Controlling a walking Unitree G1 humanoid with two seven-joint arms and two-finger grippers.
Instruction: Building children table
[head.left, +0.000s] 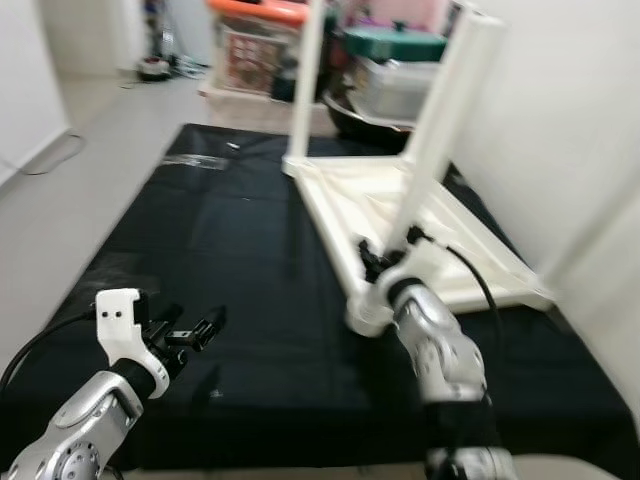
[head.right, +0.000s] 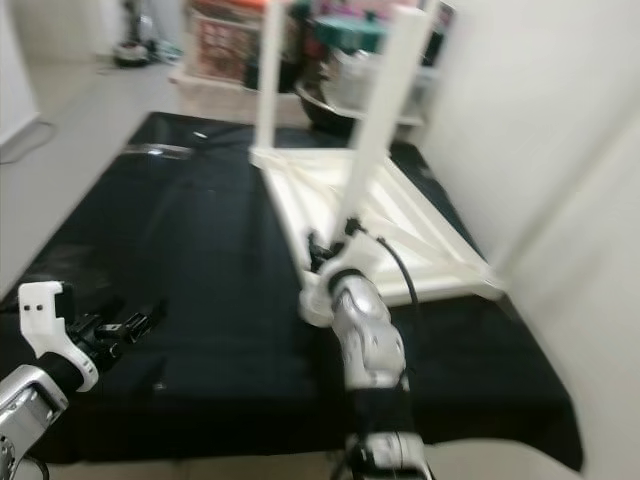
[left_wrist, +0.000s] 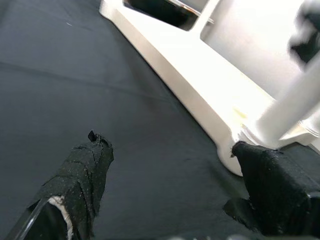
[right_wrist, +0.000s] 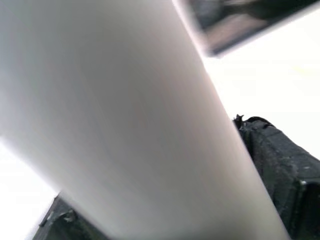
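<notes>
Right wrist view: right pincer (right_wrist: 165, 165) seemingly clamped around white table leg (head.left: 440, 130); left pincer (left_wrist: 170, 195) spread.

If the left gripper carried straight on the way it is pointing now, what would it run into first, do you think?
Probably the near corner of the upturned white table, where the leg stands; the left gripper hangs open over the black mat. Depth is unclear.

Open black mat (head.left: 240, 260) lies to the left of the overturned white table (head.left: 400, 215); its 3 upright legs (head.left: 440, 120) block the right side, with storage bins (head.left: 270, 45) crowded behind.
</notes>
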